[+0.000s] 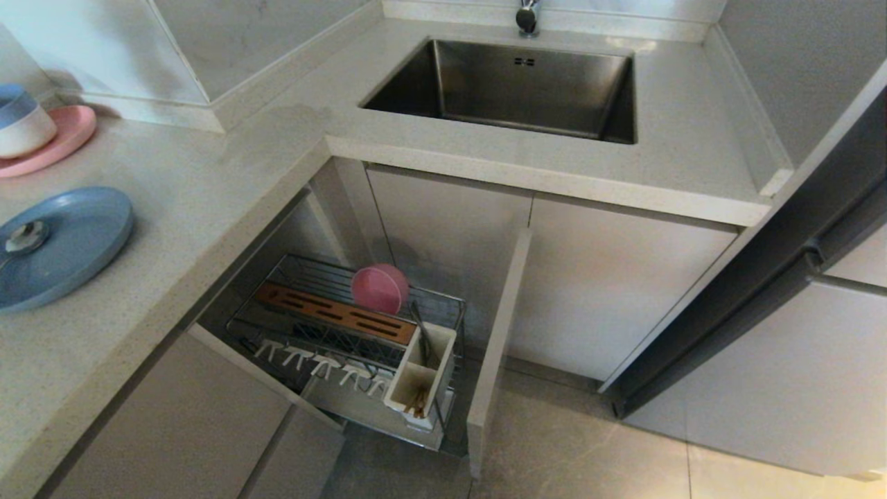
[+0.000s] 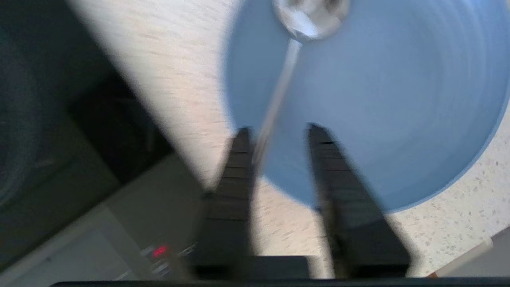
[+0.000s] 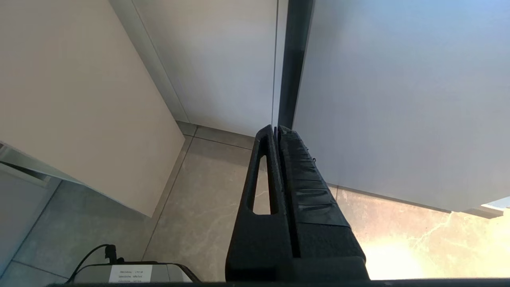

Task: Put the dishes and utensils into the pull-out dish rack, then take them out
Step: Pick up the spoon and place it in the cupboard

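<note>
The blue plate [image 1: 69,242] lies on the counter at the far left with the silver spoon [image 1: 24,237] on it. In the left wrist view my left gripper [image 2: 277,129] is open just above the plate's [image 2: 390,99] near rim. The spoon's [image 2: 308,16] handle runs down beside one finger [image 2: 239,159]. The pull-out dish rack [image 1: 308,267] stands open below the counter. The pink bowl [image 1: 379,288] is propped on edge behind its wooden strip [image 1: 332,312]. Chopsticks [image 1: 416,402] stand in the white utensil box [image 1: 438,360]. My right gripper [image 3: 277,129] is shut and empty, hanging over the floor.
A pink plate [image 1: 66,135] carrying a blue-and-white bowl [image 1: 21,121] sits at the counter's back left. The steel sink [image 1: 513,90] is set in the counter ahead. The rack's narrow front panel [image 1: 495,353] juts out over the floor. Neither arm shows in the head view.
</note>
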